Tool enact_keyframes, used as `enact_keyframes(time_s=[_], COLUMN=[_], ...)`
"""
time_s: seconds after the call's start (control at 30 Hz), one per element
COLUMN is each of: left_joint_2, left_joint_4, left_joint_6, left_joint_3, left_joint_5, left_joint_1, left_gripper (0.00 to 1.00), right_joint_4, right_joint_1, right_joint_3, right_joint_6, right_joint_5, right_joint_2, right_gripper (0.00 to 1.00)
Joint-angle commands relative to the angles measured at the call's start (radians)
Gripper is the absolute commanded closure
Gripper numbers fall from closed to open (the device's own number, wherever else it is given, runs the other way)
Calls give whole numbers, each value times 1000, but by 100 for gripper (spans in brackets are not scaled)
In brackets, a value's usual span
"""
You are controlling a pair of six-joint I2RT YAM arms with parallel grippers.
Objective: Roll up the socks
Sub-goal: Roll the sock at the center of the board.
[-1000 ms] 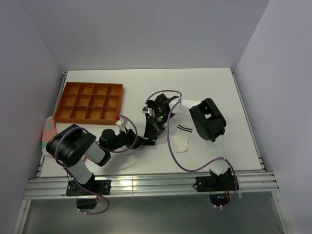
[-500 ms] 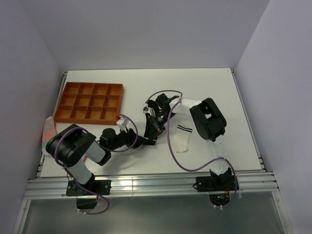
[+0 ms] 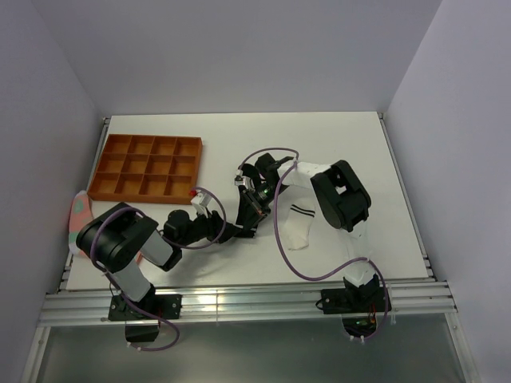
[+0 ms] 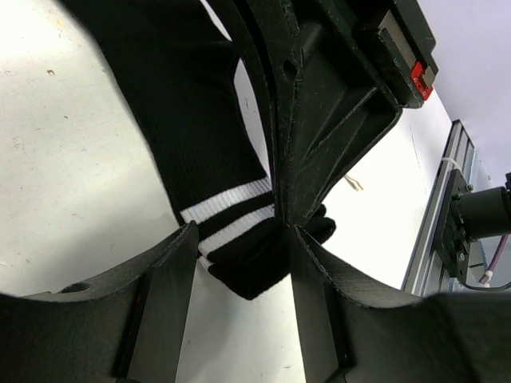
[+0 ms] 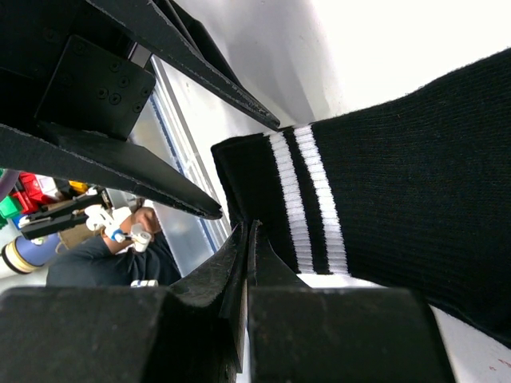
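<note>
White bench (image 4: 56, 175) below, my right pincer (image 5: 246, 230) pinches the black sock (image 5: 399, 175), surely limp and light, by its striped cuff; left pincer (image 4: 242, 239) released astride it.

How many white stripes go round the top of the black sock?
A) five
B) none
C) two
C: the black sock has two white stripes side by side near its cuff edge, and both wrist views show them.
</note>
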Motion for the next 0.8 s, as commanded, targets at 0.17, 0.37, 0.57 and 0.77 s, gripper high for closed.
enact_keyframes(time_s=[0.17,0.37,0.57,0.77], left_joint_2=[41,34,-8,-47], left_joint_4=[48,26,-78,-214], left_joint_6=[26,25,27,38], left_joint_3=[27,33,74,108], left_joint_5=[29,20,1,-31], left_joint_1=[-5,-5,-8,-22], left_gripper=[49,52,68,84], right_joint_4=[-16,-13,-3,30], right_joint_1=[-9,-10,-10,-10], right_joint_3=[24,24,16,6], right_joint_6=[-9,-7,-6,12], right_joint_5=[-27,-16,21,73], right_joint_2=[-20,-20,-20,-23], right_gripper=[99,100,100,100])
